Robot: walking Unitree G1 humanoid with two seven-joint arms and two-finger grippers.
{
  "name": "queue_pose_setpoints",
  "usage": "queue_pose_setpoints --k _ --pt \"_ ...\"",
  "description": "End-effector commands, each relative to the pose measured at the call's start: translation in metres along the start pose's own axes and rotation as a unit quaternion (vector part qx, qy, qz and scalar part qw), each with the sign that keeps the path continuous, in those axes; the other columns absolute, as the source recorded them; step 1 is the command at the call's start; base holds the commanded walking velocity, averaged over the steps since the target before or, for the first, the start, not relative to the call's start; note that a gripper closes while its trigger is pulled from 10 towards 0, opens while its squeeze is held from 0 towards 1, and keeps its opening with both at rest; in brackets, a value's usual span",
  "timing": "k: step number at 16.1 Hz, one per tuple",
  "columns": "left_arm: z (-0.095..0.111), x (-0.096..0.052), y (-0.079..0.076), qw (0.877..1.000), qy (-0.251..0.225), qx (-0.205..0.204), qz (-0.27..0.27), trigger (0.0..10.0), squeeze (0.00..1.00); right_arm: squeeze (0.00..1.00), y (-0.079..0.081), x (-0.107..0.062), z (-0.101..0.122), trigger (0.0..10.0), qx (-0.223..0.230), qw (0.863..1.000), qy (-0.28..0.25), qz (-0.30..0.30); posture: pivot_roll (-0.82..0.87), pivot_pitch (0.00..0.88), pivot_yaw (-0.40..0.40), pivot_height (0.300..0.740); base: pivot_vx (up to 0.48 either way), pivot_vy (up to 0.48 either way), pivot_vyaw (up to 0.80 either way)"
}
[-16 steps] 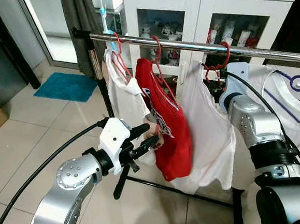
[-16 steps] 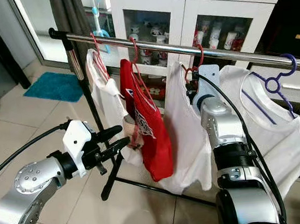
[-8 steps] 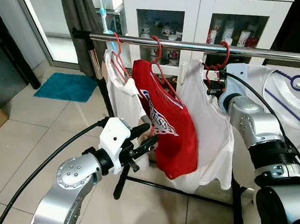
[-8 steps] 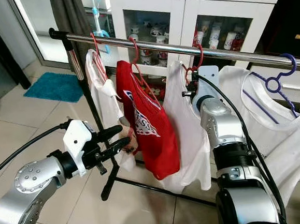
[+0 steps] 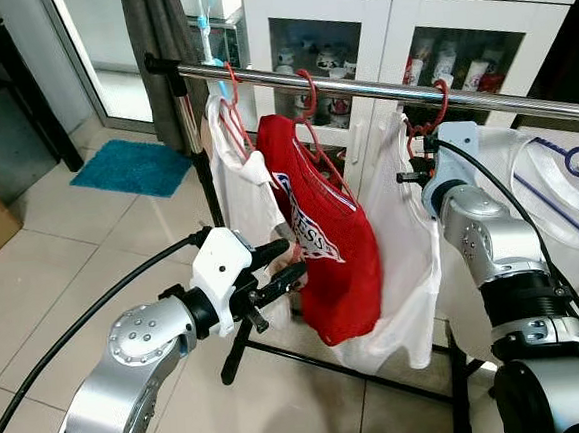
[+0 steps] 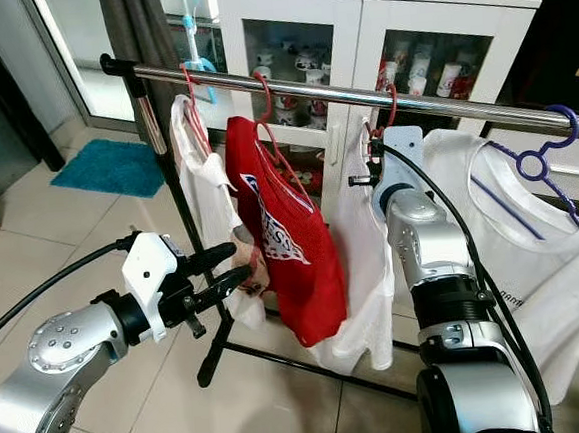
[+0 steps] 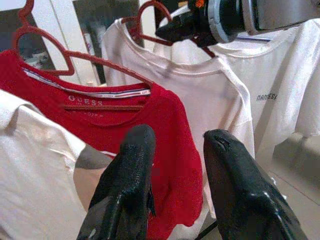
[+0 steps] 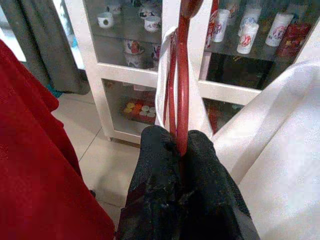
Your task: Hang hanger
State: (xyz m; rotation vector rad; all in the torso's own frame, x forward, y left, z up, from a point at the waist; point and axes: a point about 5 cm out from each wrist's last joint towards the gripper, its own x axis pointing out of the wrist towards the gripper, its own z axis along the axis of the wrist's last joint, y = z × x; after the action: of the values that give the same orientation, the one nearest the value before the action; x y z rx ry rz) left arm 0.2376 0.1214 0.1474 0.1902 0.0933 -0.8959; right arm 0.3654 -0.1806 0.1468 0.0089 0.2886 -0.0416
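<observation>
Pinching red hanger [image 8: 181, 80], right gripper [image 8: 172, 150] fingers hide its neck; left gripper [image 7: 175, 145] fingers spread.

I see my two arms with silver metal shells, round joints with small screws, white wrist blocks, thick black cables along them, and long black fingers [image 7: 125, 195] with matte surface.

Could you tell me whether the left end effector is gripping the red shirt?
No, the left end effector is open, with the red shirt behind its spread fingers.
</observation>
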Motion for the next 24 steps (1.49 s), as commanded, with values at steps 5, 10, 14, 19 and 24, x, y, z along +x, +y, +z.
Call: queue_pose_setpoints --k 5,10,14,19,24 --pt "-0.004 0.003 0.004 0.999 0.017 0.011 0.031 10.0 0.00 0.00 -0.003 -0.011 0.024 0.0 -0.013 0.997 -0.081 -0.004 0.12 0.004 0.026 0.740 0.000 0.000 0.00" --pt "-0.008 0.004 0.010 0.996 0.016 -0.007 0.082 10.0 0.00 0.00 -0.009 -0.038 0.014 0.0 -0.015 0.994 -0.106 0.012 0.11 0.013 0.028 0.740 0.000 0.000 0.00" --pt "-0.009 0.010 0.010 0.994 0.014 -0.016 0.106 10.0 0.00 0.00 -0.010 -0.061 0.004 0.0 -0.012 0.992 -0.121 0.025 0.10 0.014 0.023 0.740 0.000 0.000 0.00" --pt "-0.019 0.009 0.013 0.987 0.024 -0.039 0.154 10.0 0.00 0.00 0.001 -0.084 -0.034 0.0 0.000 0.996 -0.077 0.041 0.10 0.020 0.003 0.740 0.000 0.000 0.00" --pt "-0.017 0.012 0.012 0.987 0.019 -0.042 0.156 10.0 0.00 0.00 0.007 -0.085 -0.037 0.0 -0.010 0.997 -0.065 0.037 0.10 0.019 0.001 0.740 -0.203 0.000 0.00"
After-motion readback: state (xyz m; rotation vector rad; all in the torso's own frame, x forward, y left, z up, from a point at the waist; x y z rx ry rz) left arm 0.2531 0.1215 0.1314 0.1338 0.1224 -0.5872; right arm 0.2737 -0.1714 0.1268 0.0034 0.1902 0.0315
